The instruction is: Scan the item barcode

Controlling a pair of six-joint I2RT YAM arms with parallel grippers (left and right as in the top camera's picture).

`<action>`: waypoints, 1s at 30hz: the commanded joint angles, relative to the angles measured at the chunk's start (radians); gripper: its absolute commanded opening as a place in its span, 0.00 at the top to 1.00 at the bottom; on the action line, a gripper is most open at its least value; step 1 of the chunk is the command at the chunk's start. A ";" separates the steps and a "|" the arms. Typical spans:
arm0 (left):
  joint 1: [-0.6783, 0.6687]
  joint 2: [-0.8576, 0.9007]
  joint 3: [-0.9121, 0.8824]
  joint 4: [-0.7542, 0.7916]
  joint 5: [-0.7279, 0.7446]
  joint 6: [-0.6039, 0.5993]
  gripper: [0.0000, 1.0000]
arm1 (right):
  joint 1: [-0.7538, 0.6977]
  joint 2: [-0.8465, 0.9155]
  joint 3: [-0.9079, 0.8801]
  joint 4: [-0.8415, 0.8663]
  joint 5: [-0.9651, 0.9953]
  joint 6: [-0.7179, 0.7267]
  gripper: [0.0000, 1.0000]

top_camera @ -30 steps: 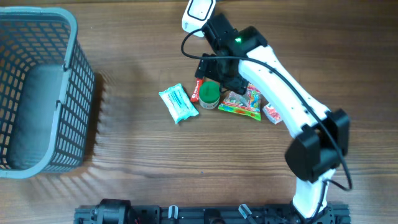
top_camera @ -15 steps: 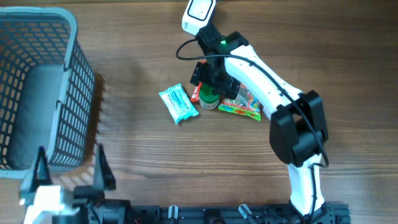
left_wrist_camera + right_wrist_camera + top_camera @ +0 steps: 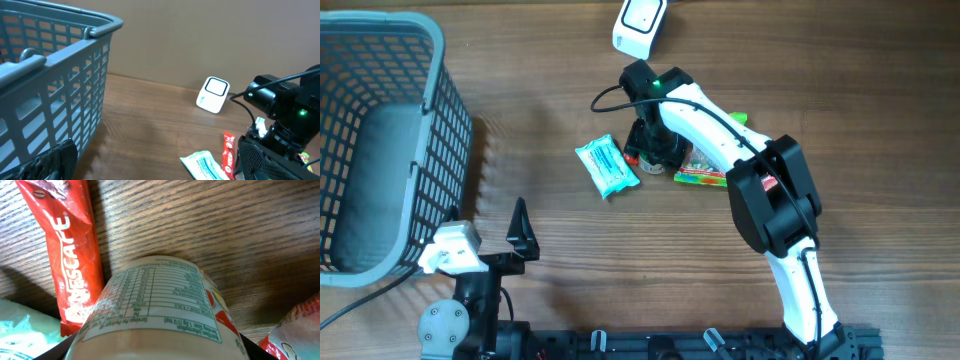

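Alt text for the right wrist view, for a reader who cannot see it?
Close-up of a round container with a nutrition label filling the lower frame, on a wooden table. A red Nescafe sachet lies at the picture's left; a teal packet and a colourful wrapper show at the bottom corners.

item: cream round tub (image 3: 160, 305), nutrition label showing, just beside red sachet (image 3: 75, 265) | scanner (image 3: 640, 22): white rounded box on surface, well apart from red sachet
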 commanded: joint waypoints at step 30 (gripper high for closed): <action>0.001 -0.002 -0.194 -0.018 0.307 0.454 0.00 | -0.112 -0.534 0.055 -0.488 -0.502 -0.443 0.50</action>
